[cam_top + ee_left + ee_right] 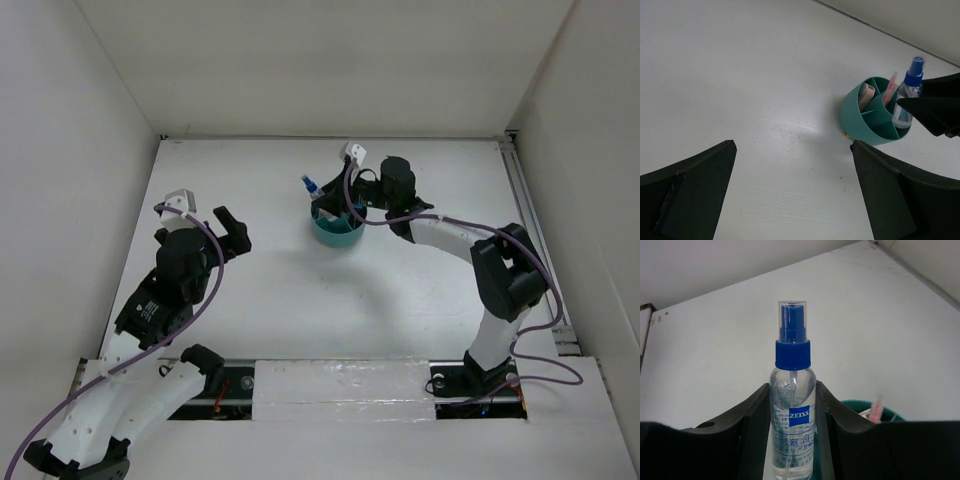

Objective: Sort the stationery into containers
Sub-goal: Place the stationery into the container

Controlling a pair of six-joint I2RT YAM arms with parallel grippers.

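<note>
**A:** Where is the spray bottle at this moment?

**B:** The small clear spray bottle [792, 355] with the blue cap stands upright between the fingers of the right hand [792, 405], which are clamped on its body. In the left wrist view it is at the right side of the round teal organizer [860, 125], with its lower part still above the compartments.

**A:** Does it rest on the bottom already?

**B:** No, its base is in view, held above the compartments.

**A:** And the left hand?

**B:** The left hand [793, 145] has its fingers wide apart and holds nothing. It hangs over the bare counter [300, 300] at the left of the top view, well apart from the organizer.

**A:** How much of the sorting is done?

**B:** Almost all, in my judgement. A thin pink pencil [891, 84] and a pale pink roll [866, 95], perhaps an eraser, stand in the organizer. I find no loose item on the counter. What is left is to lower the bottle in, release it and take the right hand away.
</note>
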